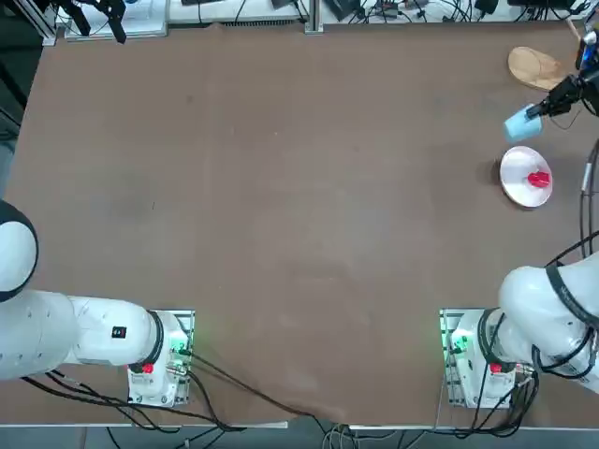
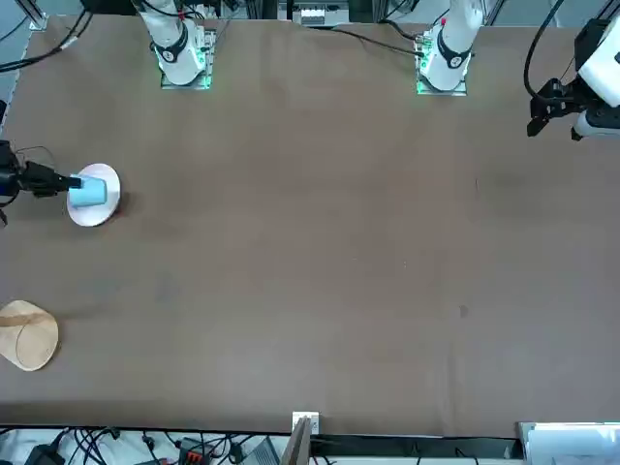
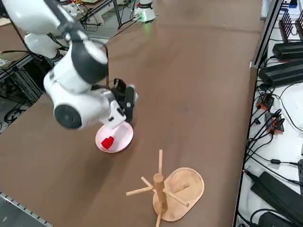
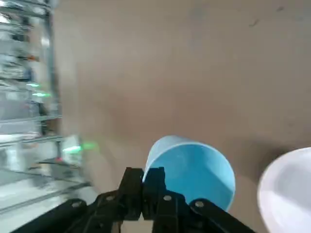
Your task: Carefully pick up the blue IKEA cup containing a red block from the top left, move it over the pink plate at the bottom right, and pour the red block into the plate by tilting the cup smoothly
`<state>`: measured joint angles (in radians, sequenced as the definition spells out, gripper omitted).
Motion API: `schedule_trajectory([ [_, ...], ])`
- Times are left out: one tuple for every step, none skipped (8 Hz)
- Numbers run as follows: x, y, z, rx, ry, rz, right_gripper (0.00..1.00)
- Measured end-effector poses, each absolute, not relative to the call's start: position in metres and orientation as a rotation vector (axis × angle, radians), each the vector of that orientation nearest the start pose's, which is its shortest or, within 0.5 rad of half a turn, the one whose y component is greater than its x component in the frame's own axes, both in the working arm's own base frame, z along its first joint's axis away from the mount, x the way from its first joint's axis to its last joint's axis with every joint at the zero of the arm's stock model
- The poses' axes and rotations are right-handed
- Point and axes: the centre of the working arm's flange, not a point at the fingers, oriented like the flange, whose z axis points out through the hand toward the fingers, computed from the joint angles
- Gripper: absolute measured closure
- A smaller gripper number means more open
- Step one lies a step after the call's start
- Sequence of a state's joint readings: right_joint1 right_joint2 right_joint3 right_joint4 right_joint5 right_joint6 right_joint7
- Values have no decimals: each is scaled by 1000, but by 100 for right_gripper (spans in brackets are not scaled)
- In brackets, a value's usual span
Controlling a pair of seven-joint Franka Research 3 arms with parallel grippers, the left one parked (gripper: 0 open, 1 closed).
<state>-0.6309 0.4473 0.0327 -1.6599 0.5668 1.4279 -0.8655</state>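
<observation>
At the cup's rim, fingers (image 4: 154,182) pinched shut.

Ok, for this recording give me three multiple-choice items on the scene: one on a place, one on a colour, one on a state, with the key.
1. Where is the red block?
A) in the cup
B) on the plate
C) on the wooden stand's base

2. What colour is the cup?
A) light blue
B) green
C) yellow

3. How is the right claw?
A) wide open, with nothing in it
B) shut on the plate's rim
C) shut on the cup's wall

Key:
1: B, the red block lies on the pale plate, away from the wooden stand.
2: A, the cup shows light blue inside and out.
3: C, the right claw has its fingers closed together, with the cup's wall between them.
</observation>
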Motion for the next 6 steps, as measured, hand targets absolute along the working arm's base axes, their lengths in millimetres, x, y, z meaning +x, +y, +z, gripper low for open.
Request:
schedule_trajectory([
  [530, -268, 349, -2356, -213, 114, 98],
  [537, -250, 359, -2454, -269, 95, 98],
  [546, -230, 367, -2537, -331, 68, 98],
  [556, -210, 372, -2621, -381, 57, 98],
  [569, -187, 377, -2707, -398, 54, 98],
  [582, -161, 378, -2772, -386, 42, 98],
])
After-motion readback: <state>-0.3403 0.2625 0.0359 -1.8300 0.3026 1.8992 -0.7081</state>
